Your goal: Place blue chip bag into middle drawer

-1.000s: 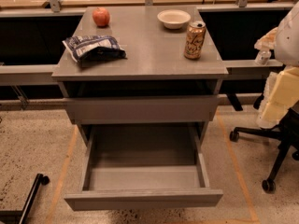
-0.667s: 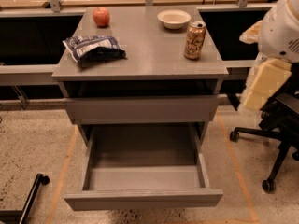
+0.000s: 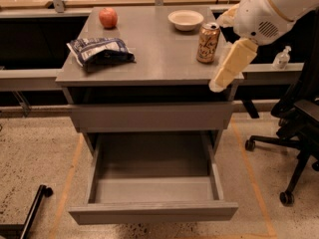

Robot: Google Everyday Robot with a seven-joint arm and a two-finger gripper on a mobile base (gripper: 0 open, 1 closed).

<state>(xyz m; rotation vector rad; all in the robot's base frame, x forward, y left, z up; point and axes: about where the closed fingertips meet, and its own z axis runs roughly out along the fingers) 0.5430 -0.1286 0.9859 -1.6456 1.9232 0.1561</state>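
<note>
The jaws are spread wide open. The gripper [image 3: 217,85] hangs over the front right corner of the cabinet top [image 3: 159,63], slanting down and to the left, near the can [image 3: 208,43]. The chip bag [image 3: 101,51] lies on the left side of that top, well apart from the gripper, in front of the apple [image 3: 108,17]. A bowl [image 3: 186,19] sits near the back. Below, the middle drawer [image 3: 152,213] stands pulled out under the upper drawer front [image 3: 149,116].
</note>
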